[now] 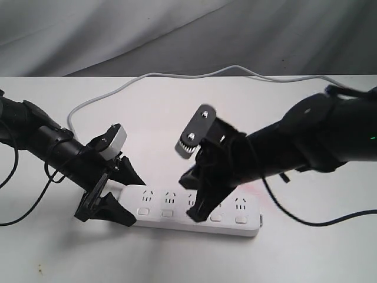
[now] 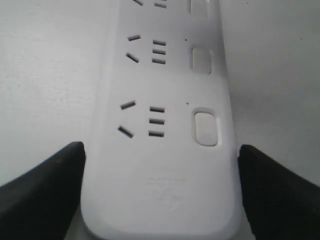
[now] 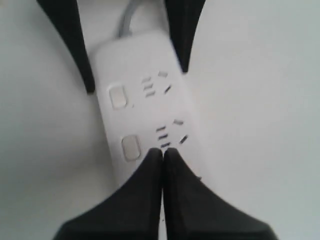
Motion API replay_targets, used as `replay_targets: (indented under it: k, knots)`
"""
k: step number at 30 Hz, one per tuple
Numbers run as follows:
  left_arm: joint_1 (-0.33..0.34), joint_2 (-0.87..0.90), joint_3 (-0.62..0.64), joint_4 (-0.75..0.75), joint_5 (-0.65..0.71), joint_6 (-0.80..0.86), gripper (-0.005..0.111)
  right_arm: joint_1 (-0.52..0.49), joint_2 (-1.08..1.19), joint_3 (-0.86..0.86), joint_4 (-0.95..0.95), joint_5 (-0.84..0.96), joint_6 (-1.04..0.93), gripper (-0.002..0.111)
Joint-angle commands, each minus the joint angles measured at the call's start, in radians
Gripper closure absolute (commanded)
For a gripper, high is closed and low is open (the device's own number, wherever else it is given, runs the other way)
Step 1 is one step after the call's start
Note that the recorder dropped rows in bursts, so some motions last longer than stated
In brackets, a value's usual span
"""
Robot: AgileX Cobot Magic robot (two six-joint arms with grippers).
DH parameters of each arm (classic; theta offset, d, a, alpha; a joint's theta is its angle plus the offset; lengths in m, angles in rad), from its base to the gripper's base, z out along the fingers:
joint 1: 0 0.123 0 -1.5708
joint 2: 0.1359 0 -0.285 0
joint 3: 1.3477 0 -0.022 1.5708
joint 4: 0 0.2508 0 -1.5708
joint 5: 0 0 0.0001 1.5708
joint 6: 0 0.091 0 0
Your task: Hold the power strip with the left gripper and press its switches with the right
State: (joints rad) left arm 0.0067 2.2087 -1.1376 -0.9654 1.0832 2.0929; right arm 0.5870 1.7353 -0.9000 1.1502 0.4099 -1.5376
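Observation:
The white power strip (image 1: 160,206) lies flat near the front of the table, and its grey cord (image 1: 177,75) loops toward the back. My left gripper (image 1: 132,199) straddles its left end with a finger against each long side, shut on it. The left wrist view shows those fingers (image 2: 55,180) pressed to the strip (image 2: 160,195) below the first switch (image 2: 206,128). My right gripper (image 1: 197,216) is shut, its tips together and pointing down over the middle of the switch row. In the right wrist view its tips (image 3: 162,151) sit beside a switch (image 3: 131,147); contact cannot be told.
The white table (image 1: 306,259) extends around the strip. A grey cloth backdrop (image 1: 118,29) hangs behind it. Thin black cables trail from the left arm (image 1: 12,177) and the right arm (image 1: 306,221) over the tabletop.

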Motion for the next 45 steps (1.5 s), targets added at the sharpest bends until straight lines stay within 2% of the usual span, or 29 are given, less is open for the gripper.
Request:
replay_targets:
  k: [1, 5, 7, 15, 26, 45]
  knots:
    - [0.0, 0.051, 0.021, 0.189, -0.187, -0.045, 0.049, -0.063, -0.146, 0.002, -0.02, 0.034, 0.009, 0.108]
    - [0.0, 0.051, 0.021, 0.189, -0.187, -0.045, 0.049, -0.089, -0.164, 0.002, -0.289, 0.052, 0.239, 0.108]
    - [0.0, 0.051, 0.021, 0.189, -0.187, -0.045, 0.049, -0.089, -0.144, 0.008, -0.317, 0.063, 0.261, 0.108]
    - [0.0, 0.051, 0.021, 0.186, -0.187, -0.045, 0.049, -0.089, 0.018, 0.008, -0.326, 0.081, 0.261, 0.108]
    - [0.0, 0.051, 0.021, 0.186, -0.187, -0.045, 0.049, -0.089, 0.017, 0.071, -0.338, 0.079, 0.25, 0.108]
    - [0.0, 0.051, 0.021, 0.186, -0.187, -0.045, 0.049, -0.089, 0.043, 0.073, -0.267, 0.049, 0.198, 0.108]
